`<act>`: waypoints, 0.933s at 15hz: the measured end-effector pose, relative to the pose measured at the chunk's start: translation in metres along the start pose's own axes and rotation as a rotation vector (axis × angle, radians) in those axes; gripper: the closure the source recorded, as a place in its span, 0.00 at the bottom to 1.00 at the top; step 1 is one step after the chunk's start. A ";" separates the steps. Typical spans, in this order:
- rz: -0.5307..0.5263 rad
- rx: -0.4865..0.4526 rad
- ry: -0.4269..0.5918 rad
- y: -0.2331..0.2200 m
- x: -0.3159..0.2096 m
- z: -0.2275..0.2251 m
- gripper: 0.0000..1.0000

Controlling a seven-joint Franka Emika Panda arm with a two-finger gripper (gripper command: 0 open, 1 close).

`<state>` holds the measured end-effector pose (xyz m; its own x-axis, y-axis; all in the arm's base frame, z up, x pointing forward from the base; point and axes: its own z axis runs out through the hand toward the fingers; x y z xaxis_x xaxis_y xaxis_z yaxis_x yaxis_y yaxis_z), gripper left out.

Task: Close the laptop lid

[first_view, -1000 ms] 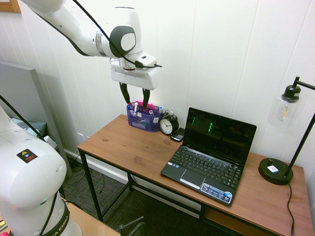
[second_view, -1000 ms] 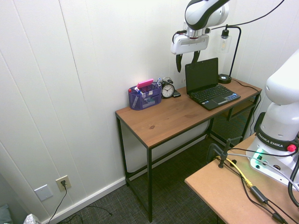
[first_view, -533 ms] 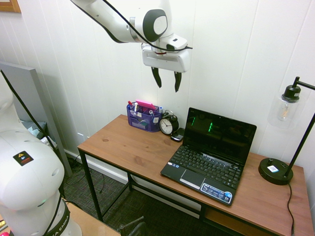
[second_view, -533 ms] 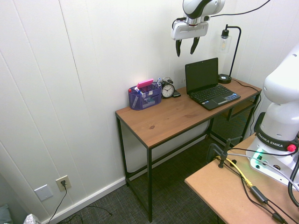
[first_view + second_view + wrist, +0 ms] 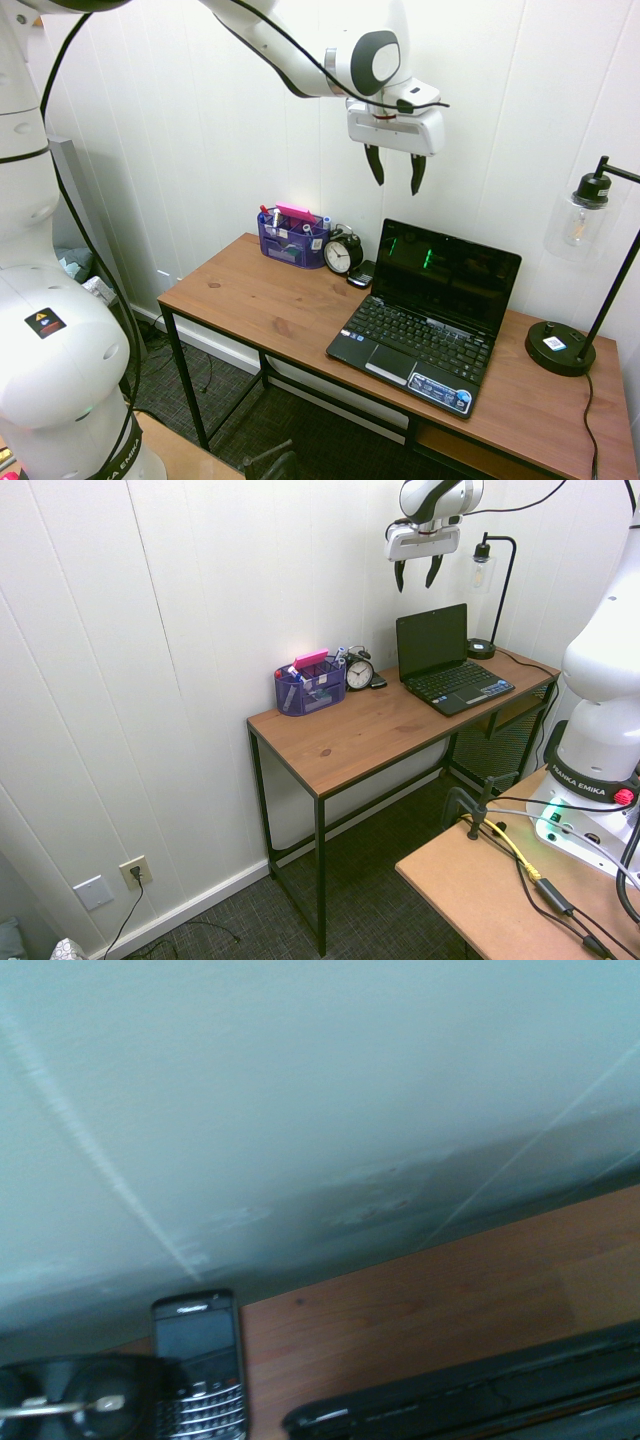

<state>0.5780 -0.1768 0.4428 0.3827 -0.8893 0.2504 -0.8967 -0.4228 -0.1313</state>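
The two-finger Franka gripper (image 5: 396,179) is hovering above the black netbook (image 5: 425,340), its fingers standing wide apart with nothing between them and touching nothing. The laptop lid (image 5: 446,274) is standing open at the back of the netbook, leaning back toward the white paneled wall (image 5: 480,110), its glossy screen facing the keyboard (image 5: 420,333). In the first exterior view, taking the keyboard as the clock's centre, the lid is rising toward one o'clock, the BlackBerry phone (image 5: 362,274) and the twin-bell alarm clock (image 5: 343,250) are sitting toward ten to eleven o'clock, the purple mesh organizer (image 5: 292,240) is sitting farther out toward ten, and the desk lamp (image 5: 560,348) is standing at three.

The step in hand appears to be the approach: the gripper is lining up over the lid's upper edge, and the closing itself is still waiting to be done. From the wrist view, the fingers seem to be pointing down near the strip of wooden desk (image 5: 440,1300) behind the lid.

The next move is calling for the fingertips to be lowered behind the lid's plain back, on the wall side, then swept forward, roughly toward seven o'clock in the first exterior view, and pressed down over the keys. Coming down on the screen side would be risking pushing the lid farther open, or sliding the whole netbook.
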 end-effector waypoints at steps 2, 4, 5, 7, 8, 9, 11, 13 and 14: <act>0.028 -0.007 0.018 0.006 0.021 0.014 0.00; 0.036 -0.014 0.028 0.007 0.036 0.027 0.00; 0.036 -0.011 0.032 0.005 0.042 0.034 0.00; 0.039 -0.007 0.038 0.005 0.054 0.050 0.00; 0.039 -0.007 0.038 0.006 0.060 0.059 1.00; 0.036 -0.008 0.034 0.007 0.065 0.069 1.00; 0.037 -0.011 0.028 0.008 0.071 0.085 1.00; 0.037 -0.006 0.021 0.006 0.075 0.095 1.00; 0.040 -0.005 0.018 0.006 0.076 0.100 1.00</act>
<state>0.6239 -0.2642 0.3648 0.3425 -0.9021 0.2625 -0.9123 -0.3861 -0.1365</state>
